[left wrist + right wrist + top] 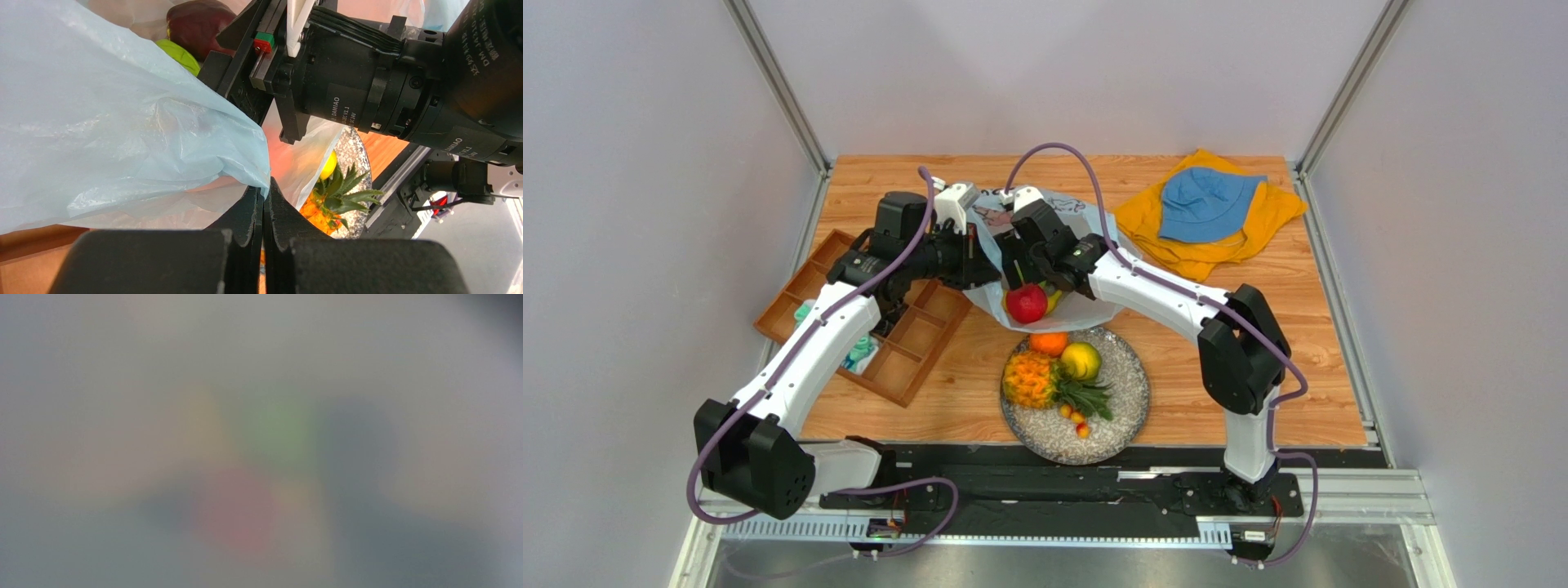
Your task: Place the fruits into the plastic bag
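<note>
Though unfinished, bagged: maroon fruit (pixel 196 24)
Plate (pixel 1127 423), 6 o'clock of bag: orange (pixel 1048 344), pineapple (pixel 1028 380)
Left gripper (pixel 264 191): pinching plastic bag (pixel 110 135)
Right gripper (pixel 1020 279): unclear

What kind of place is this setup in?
Probably a robot lab test cell: plain grey walls on metal frame posts enclose a wooden table, with a left arm and right arm bolted at its near edge and toy fruits on a plate.
</note>
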`<action>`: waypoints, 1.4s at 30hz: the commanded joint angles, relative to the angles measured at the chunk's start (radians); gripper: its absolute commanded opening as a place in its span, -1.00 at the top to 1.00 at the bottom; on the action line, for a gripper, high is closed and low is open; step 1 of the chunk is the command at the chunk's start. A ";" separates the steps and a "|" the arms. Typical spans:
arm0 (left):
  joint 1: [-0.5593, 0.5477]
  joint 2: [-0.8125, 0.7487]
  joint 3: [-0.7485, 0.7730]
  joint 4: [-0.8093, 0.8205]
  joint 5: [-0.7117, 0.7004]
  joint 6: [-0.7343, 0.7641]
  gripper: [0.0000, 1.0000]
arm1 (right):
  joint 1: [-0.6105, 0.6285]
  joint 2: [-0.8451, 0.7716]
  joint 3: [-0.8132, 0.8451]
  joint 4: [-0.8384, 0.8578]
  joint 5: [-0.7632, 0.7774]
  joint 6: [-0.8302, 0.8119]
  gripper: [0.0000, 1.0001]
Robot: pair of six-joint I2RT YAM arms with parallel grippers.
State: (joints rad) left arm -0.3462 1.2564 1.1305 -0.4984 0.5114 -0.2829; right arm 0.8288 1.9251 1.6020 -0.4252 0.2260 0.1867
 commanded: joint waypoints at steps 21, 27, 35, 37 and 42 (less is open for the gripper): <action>0.004 -0.029 0.029 0.011 -0.002 0.007 1.00 | 0.053 -0.474 -0.223 0.102 -0.258 -0.030 -0.27; 0.004 -0.026 0.029 0.012 -0.002 0.007 1.00 | 0.076 -0.598 -0.362 0.013 -0.280 0.043 -0.25; 0.004 -0.022 0.029 0.012 -0.002 0.005 1.00 | 0.102 -0.810 -0.626 -0.134 -0.264 0.186 -0.11; 0.004 -0.017 0.029 0.012 -0.004 0.007 1.00 | 0.141 -0.840 -0.658 -0.156 -0.261 0.239 -0.07; 0.004 -0.011 0.029 0.012 -0.002 0.004 1.00 | 0.301 -0.873 -0.734 -0.172 -0.228 0.371 -0.02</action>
State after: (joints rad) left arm -0.3462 1.2564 1.1305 -0.4984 0.5098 -0.2829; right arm 1.0222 1.0744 0.8982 -0.5900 -0.0235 0.4168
